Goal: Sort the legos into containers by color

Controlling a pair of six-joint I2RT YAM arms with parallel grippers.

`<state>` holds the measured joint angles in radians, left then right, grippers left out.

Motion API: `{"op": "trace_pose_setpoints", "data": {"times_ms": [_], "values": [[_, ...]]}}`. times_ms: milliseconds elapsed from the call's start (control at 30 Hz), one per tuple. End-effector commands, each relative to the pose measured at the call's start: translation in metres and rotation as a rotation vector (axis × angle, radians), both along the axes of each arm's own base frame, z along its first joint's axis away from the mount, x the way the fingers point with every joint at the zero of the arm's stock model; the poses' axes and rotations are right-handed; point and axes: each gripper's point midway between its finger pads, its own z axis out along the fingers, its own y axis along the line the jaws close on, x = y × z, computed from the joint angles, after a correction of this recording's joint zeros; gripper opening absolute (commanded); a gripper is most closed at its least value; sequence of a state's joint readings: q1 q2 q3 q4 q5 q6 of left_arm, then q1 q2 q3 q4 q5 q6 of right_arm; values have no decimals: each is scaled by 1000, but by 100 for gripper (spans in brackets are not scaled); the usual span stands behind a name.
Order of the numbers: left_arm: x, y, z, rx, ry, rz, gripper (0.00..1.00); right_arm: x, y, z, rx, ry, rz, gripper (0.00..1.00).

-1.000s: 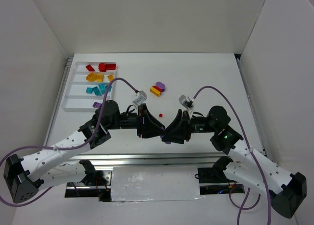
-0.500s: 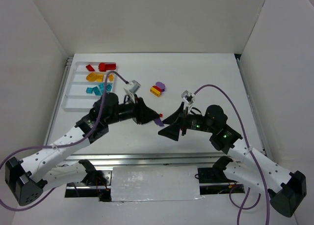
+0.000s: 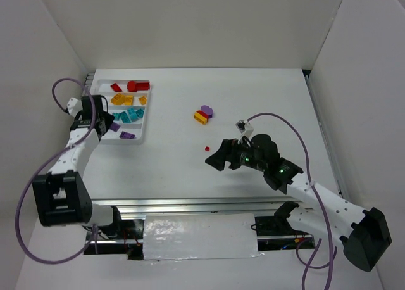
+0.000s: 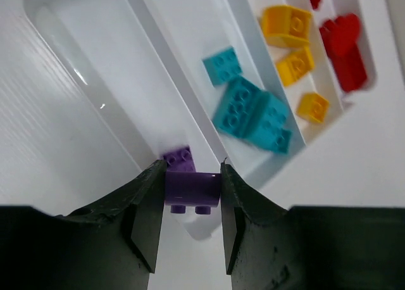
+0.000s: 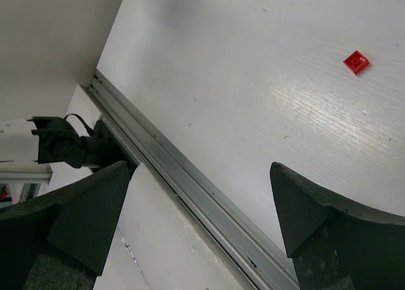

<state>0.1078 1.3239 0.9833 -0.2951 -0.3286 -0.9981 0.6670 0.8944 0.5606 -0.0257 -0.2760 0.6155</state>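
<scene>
We note white walls [image 3: 190, 24] boxing in a white table [image 3: 266, 100]. At 10 o'clock sits the tray [image 3: 96, 83]. The left claw [image 4: 192, 198] is narrowly pinched on a purple brick [image 4: 192, 189] over the tray's end lane. Loose bricks [image 3: 202, 114] lie mid-table, with a red brick [image 3: 207, 149] at their 6 o'clock. The right claw [image 5: 197, 176] gapes wide and is empty.

Top view: bright, even, diffuse from above; only soft faint shadows beside arms on table [image 3: 266, 94]. Sharp except the motion-blurred left arm. Left wrist: small glare spots on tray [image 4: 79, 75] wall; left fingers [image 4: 142, 220] near-black and soft, purple lego [image 4: 193, 190] between them crisp, teal legos [image 4: 250, 113] a bit soft. Right wrist: streaky sheen on table; right fingers [image 5: 88, 214] dark, out of focus; dim in upper-left corner.
</scene>
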Motion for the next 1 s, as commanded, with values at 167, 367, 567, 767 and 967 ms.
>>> {"op": "trace_pose_setpoints", "data": {"times_ms": [167, 367, 567, 767, 967], "values": [[11, 72, -6, 17, 42, 243, 1, -7, -3, 8, 8, -51, 32, 99], [13, 77, -24, 0, 45, 234, 24, -9, 0, 8, 4, -53, 63, 99], [17, 72, -41, -52, 66, 210, 68, -9, 0, 5, -12, -56, 74, 100], [5, 70, -22, -51, 26, 224, 100, 4, 6, 4, -27, -38, 50, 100], [-10, 23, 42, -81, -121, -7, 100, 68, -2, 7, -243, 40, -189, 99]]}}
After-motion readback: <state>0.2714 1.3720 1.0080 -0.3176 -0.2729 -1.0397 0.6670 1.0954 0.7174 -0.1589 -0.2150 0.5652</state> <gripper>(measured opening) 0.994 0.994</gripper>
